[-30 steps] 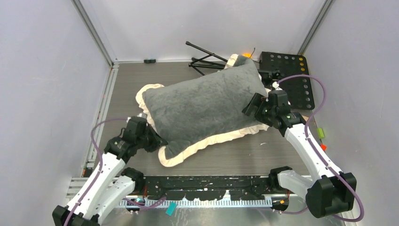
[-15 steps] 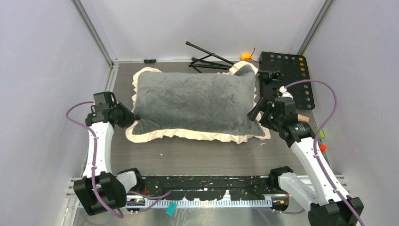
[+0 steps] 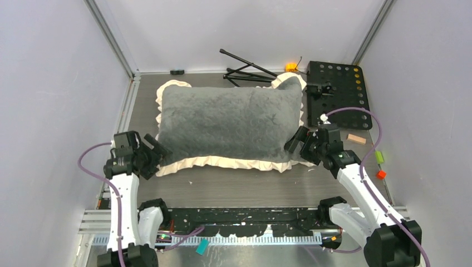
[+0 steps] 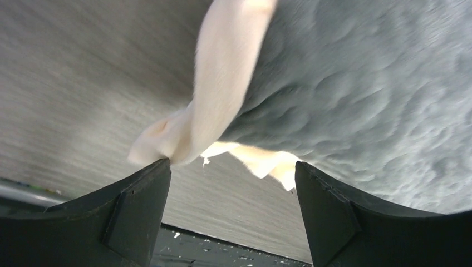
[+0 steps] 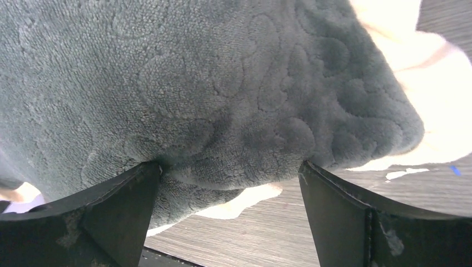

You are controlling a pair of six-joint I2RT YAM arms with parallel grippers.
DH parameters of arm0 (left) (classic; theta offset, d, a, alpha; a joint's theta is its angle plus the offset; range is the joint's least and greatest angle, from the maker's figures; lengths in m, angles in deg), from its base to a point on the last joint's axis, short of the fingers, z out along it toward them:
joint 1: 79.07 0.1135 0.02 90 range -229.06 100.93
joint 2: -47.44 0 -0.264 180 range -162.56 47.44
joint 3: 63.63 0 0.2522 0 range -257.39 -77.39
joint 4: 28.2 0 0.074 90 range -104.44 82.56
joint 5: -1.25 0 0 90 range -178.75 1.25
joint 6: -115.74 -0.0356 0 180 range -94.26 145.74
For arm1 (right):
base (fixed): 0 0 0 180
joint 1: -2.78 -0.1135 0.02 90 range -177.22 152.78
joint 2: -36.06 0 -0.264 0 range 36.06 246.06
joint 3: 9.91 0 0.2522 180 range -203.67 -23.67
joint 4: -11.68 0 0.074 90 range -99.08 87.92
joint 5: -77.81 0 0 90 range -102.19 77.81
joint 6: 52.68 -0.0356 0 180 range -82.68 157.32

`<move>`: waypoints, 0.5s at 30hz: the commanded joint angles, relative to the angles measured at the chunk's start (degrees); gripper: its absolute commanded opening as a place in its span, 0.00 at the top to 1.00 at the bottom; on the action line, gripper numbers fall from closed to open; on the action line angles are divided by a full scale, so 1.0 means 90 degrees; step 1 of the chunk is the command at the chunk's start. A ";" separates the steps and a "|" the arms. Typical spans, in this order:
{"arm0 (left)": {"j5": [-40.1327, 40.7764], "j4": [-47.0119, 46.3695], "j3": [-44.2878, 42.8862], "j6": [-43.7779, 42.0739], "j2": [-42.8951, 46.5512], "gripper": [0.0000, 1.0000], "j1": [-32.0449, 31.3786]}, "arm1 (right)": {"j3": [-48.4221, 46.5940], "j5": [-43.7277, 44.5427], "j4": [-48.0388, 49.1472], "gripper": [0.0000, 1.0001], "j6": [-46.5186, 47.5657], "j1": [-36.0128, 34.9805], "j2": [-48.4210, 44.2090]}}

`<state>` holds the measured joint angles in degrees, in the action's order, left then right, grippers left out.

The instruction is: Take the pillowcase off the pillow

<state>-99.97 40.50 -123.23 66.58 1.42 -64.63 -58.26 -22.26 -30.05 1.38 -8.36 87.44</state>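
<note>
The pillowcase (image 3: 228,119) lies flat across the table, dark grey plush face up, with its cream frill (image 3: 222,163) round the edges. The pillow is hidden inside it. At the near-left corner my left gripper (image 3: 153,156) stands open; in the left wrist view the frill corner (image 4: 167,142) hangs loose and touches the left fingertip (image 4: 150,183), with the grey plush (image 4: 362,100) above. My right gripper (image 3: 298,146) is open at the near-right corner. In the right wrist view the grey plush (image 5: 222,100) bulges just above the space between its tips, ungripped.
A folded black tripod (image 3: 245,69) lies behind the pillowcase. A black perforated plate (image 3: 339,97) fills the far right corner. A wood block (image 3: 356,139) and small green (image 3: 379,157) and orange (image 3: 380,174) pieces lie at the right. A black rail (image 3: 245,216) runs along the near edge.
The pillowcase went from tilted to lying square across the table. My left gripper opened and let the frill corner go, then drew back toward the near edge. The right gripper shifted slightly nearer.
</note>
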 commanded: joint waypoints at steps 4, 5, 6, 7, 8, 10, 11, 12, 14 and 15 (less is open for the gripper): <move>0.0462 0.0247 0.0396 0.0389 0.0668 0.15 0.0022 | 0.0193 -0.0887 0.1616 0.01 -0.0055 -0.0029 0.0224; 0.0519 0.0162 0.0381 0.0409 0.0670 0.14 0.0018 | 0.0183 -0.0994 0.1731 0.01 -0.0028 -0.0027 0.0271; 0.0546 0.0053 0.0404 0.0413 0.0656 0.13 0.0017 | 0.0186 -0.1105 0.1840 0.02 -0.0021 -0.0028 0.0317; 0.0576 -0.0072 0.0443 0.0426 0.0623 0.12 0.0018 | 0.0188 -0.1196 0.1958 0.03 -0.0020 -0.0037 0.0359; 0.0558 -0.0194 0.0489 0.0439 0.0582 0.11 0.0018 | 0.0195 -0.1279 0.2085 0.05 -0.0031 -0.0045 0.0385; 0.0390 -0.0612 0.0644 0.0503 0.0530 0.09 0.0018 | 0.0198 -0.1345 0.2320 0.09 -0.0088 -0.0059 0.0416; 0.0259 -0.0862 0.0751 0.0571 0.0524 0.08 0.0022 | 0.0193 -0.1361 0.2422 0.13 -0.0127 -0.0059 0.0424; 0.0072 -0.1192 0.0873 0.0672 0.0524 0.08 0.0018 | 0.0191 -0.1401 0.2514 0.18 -0.0170 -0.0055 0.0420; -0.0261 -0.1911 0.1143 0.0888 0.0542 0.08 0.0017 | 0.0181 -0.1436 0.2718 0.24 -0.0292 -0.0061 0.0430; -0.0373 -0.2239 0.1252 0.0988 0.0533 0.08 0.0025 | 0.0164 -0.1431 0.2814 0.26 -0.0366 -0.0058 0.0441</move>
<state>-98.05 34.32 -115.28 71.67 6.31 -64.63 -56.29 -32.03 -14.44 0.48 -8.40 91.35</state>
